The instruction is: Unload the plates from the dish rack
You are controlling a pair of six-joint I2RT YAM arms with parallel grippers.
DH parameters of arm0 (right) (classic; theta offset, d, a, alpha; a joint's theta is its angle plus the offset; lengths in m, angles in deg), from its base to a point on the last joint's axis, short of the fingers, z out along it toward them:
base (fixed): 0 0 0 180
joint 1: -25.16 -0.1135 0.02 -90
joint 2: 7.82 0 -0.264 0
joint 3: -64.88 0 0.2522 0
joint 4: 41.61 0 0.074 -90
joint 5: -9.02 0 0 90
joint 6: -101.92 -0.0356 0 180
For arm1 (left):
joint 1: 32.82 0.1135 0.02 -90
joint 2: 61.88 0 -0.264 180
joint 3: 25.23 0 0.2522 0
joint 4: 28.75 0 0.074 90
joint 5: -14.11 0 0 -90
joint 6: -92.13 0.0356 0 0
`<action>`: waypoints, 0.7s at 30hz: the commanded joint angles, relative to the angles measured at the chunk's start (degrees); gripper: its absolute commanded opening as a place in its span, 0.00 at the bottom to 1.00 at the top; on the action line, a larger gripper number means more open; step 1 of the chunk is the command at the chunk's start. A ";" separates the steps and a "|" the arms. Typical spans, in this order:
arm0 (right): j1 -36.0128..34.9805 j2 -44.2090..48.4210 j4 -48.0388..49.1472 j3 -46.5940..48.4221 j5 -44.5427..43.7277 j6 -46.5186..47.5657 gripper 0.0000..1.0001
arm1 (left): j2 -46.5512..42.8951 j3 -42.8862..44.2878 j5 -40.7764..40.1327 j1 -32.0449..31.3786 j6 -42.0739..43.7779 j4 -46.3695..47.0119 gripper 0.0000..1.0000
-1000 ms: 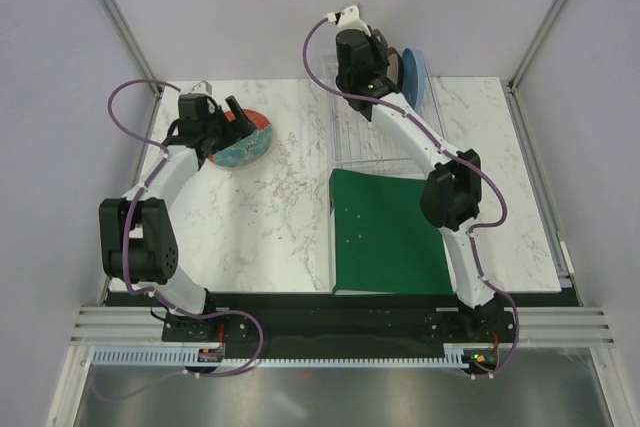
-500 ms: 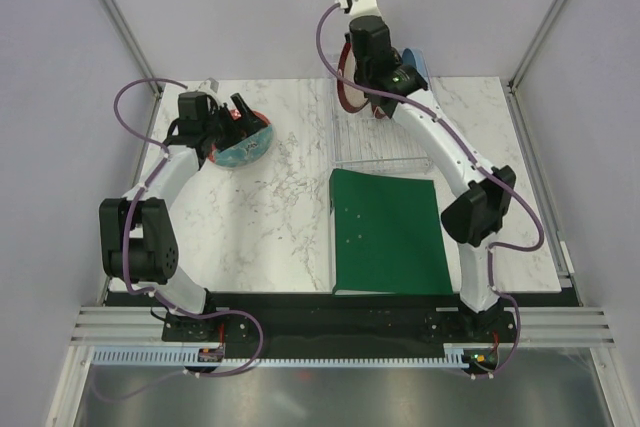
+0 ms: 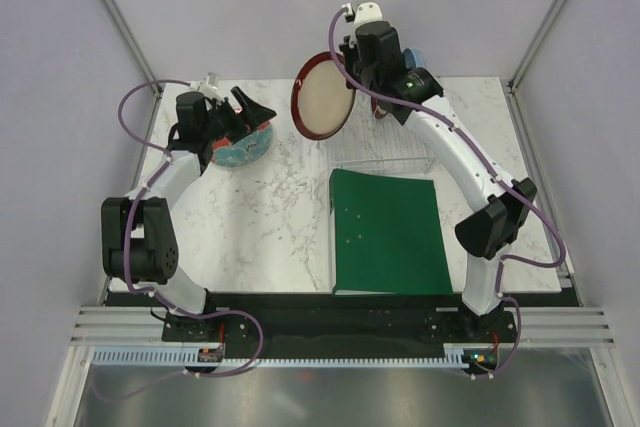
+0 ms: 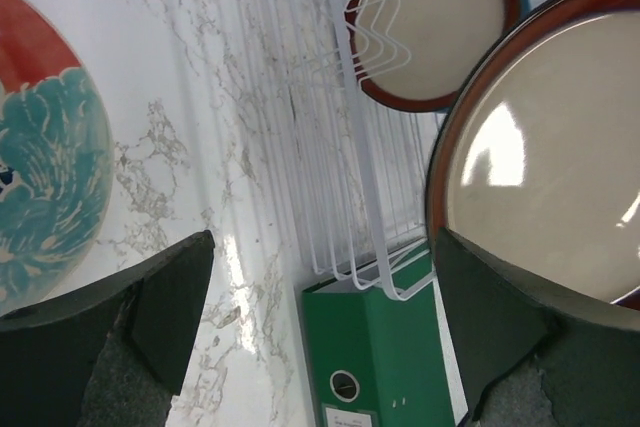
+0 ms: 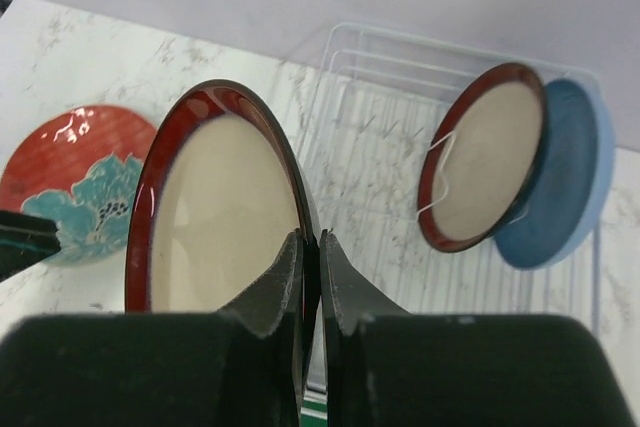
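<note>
My right gripper (image 3: 352, 85) (image 5: 310, 239) is shut on the rim of a dark-red-rimmed cream plate (image 3: 322, 97) (image 5: 215, 207). It holds the plate on edge in the air, left of the clear dish rack (image 3: 385, 147) (image 5: 400, 137). A second red-rimmed cream plate (image 5: 485, 172) (image 4: 430, 22) and the light blue plate (image 5: 565, 167) (image 3: 414, 55) stand at the rack's far end. The red plate with the teal flower (image 3: 240, 147) (image 4: 40, 177) (image 5: 75, 182) lies flat on the table at the left. My left gripper (image 3: 250, 112) (image 4: 330, 297) is open and empty, above that plate's right edge.
A flat green folder (image 3: 390, 232) (image 4: 385, 357) lies on the marble table (image 3: 270, 217), touching the rack's near end. The held plate (image 4: 540, 167) hangs close to the right of my left gripper. Cage posts and walls stand at the table's back corners.
My right arm lifted the red-rimmed cream plate out of the rack and swung it up and to the left. My left gripper shifted slightly over the floral plate.
</note>
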 commanded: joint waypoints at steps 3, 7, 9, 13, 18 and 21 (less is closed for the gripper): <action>-1.40 6.64 8.92 -2.34 5.74 -8.23 0.00 | -0.49 -1.87 5.73 -0.61 -8.34 13.91 0.97; -1.75 7.25 9.98 -4.53 7.32 -10.34 0.00 | 0.56 -4.33 7.84 -0.88 -13.43 21.40 0.95; -1.93 7.69 11.12 -5.50 7.94 -11.31 0.00 | 0.92 -4.33 8.10 -0.96 -13.71 21.76 0.95; -2.19 8.22 12.09 -6.73 7.94 -11.93 0.00 | 0.66 -5.47 7.93 -1.05 -13.53 22.20 0.95; -2.19 8.31 12.36 -6.30 8.20 -12.46 0.00 | 1.09 -6.27 8.02 -1.05 -13.27 22.38 0.94; -2.19 8.22 12.80 -6.47 8.29 -12.81 0.00 | 1.62 -6.88 8.46 -1.14 -13.79 23.69 0.92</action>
